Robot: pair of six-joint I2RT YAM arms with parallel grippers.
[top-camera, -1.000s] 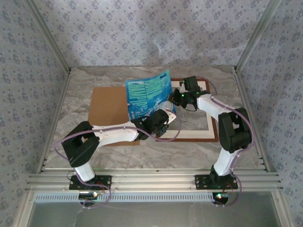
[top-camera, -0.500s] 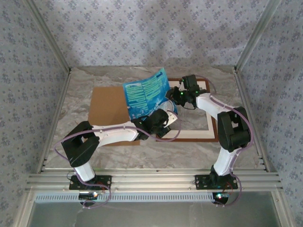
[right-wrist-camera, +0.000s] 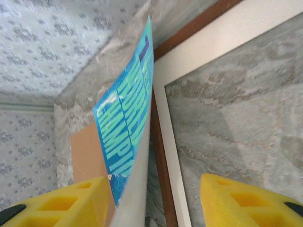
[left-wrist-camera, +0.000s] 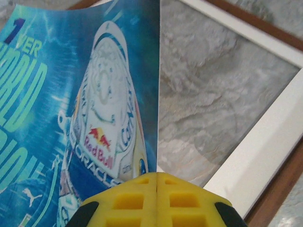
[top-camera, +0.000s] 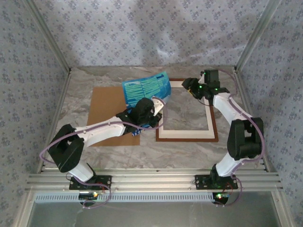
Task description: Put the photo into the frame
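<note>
Blue-teal photo [top-camera: 147, 88] bowed upright, left gripper [left-wrist-camera: 157, 177] jaws clamping its edge, right gripper [right-wrist-camera: 154, 183] jaws released

Bkgd: board, mat, table, walls.
Brown cardboard board [top-camera: 106, 106] lies flat on marble table [top-camera: 189, 151], just left of left gripper [left-wrist-camera: 157, 179]. Cream mat border [top-camera: 187, 134] sits to that gripper's right, bare marble showing thru its opening, far strip under right gripper [top-camera: 189, 85]. Patterned wallpaper walls [top-camera: 142, 33] on 3 sides; metal rails [top-camera: 156, 182] well behind both.
</note>
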